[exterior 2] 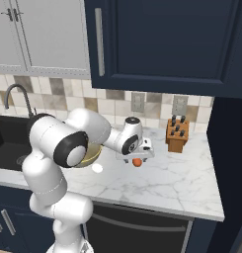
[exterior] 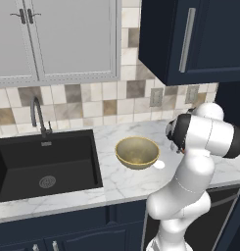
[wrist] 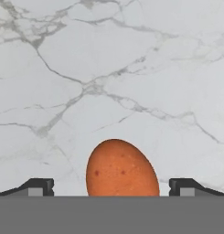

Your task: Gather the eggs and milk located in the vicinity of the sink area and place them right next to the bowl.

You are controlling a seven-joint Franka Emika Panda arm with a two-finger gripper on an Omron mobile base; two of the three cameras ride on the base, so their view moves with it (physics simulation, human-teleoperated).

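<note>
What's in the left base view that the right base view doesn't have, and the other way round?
Left base view: the whole black sink and the whole yellowish bowl, with nothing in front of them.
Right base view: a knife block and a brown egg-shaped thing on the counter.
Both: the tap, the white egg, sink, bowl and white arm.

Three cameras: two behind the arm, one on the hand.
The marble tabletop [exterior: 126,181] is viewed forward and down from behind-left and behind-right; the bowl [exterior: 136,152] and sink [exterior: 45,164] are shared by both. The tabletop is seen very closely along the pincer [wrist: 111,187].
</note>
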